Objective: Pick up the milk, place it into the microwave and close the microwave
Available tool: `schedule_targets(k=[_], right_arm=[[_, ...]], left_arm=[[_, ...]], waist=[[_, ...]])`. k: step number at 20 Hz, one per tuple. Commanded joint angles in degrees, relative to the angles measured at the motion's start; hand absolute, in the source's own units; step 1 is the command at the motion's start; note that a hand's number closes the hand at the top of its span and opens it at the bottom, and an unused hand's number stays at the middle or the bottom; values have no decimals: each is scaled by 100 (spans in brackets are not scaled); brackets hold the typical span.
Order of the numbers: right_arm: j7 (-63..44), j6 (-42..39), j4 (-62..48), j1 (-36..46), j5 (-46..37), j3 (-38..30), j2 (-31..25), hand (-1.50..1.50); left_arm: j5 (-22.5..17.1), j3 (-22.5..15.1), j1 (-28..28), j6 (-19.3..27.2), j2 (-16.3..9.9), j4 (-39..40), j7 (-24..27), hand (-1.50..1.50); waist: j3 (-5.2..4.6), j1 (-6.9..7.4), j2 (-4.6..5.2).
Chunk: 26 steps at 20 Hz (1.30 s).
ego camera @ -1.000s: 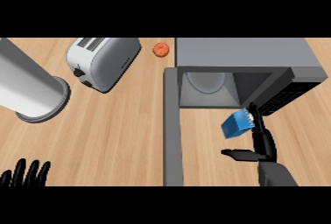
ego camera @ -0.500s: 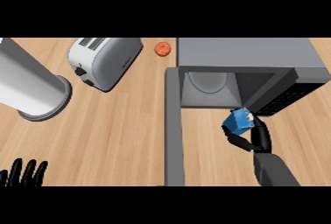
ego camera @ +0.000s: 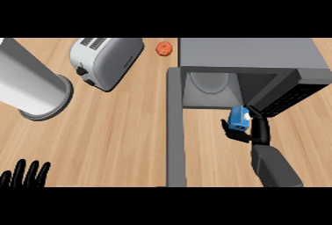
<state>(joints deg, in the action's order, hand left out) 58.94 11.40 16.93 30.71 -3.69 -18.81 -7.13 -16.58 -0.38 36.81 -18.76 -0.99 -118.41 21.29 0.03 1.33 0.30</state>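
The blue milk carton (ego camera: 238, 117) is held upright just in front of the open microwave's (ego camera: 246, 57) cavity, at its right side. My right hand (ego camera: 250, 132) is curled round the carton from below and behind, hiding its lower part. The microwave's door (ego camera: 174, 132) hangs open on the left, seen edge-on as a grey strip. A pale turntable (ego camera: 209, 82) shows inside the cavity. My left hand (ego camera: 24, 175) rests open at the lower left edge, fingers up.
A silver toaster (ego camera: 105, 60) stands at the back, left of the microwave. A tall grey cylinder (ego camera: 31, 90) fills the far left. A small orange-red round object (ego camera: 164, 48) lies at the back between the toaster and the microwave.
My right hand closed round the milk carton near the microwave's opening. The left hand stayed put.
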Motion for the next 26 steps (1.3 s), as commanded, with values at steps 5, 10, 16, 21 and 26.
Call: schedule_targets(k=[5, 10, 16, 21, 26], right_arm=[[933, -95, -52, -108, 206, -240, 114, 150], [823, -138, 258, -215, 249, -138, 286, 150], [534, -64, 1193, -642, 255, 106, 427, 150], [-609, -134, 3205, -1606, 132, 804, 663, 150], [-1543, 135, 4952, -2887, 63, 1533, 709, 150]], left_arm=[[-303, 150, 360, -190, -124, -385, -46, -150], [-91, 90, 197, -144, 20, -9, 31, -150], [-61, 197, 285, -402, -52, 377, 496, -150], [-223, 182, 356, -339, -86, 85, 138, -150], [0, -128, 720, -423, 93, -156, 331, -150]], waist=[[8, 8, 1], [1, -63, -22], [-7, -124, -49], [-18, -238, -91], [-16, -207, -88]])
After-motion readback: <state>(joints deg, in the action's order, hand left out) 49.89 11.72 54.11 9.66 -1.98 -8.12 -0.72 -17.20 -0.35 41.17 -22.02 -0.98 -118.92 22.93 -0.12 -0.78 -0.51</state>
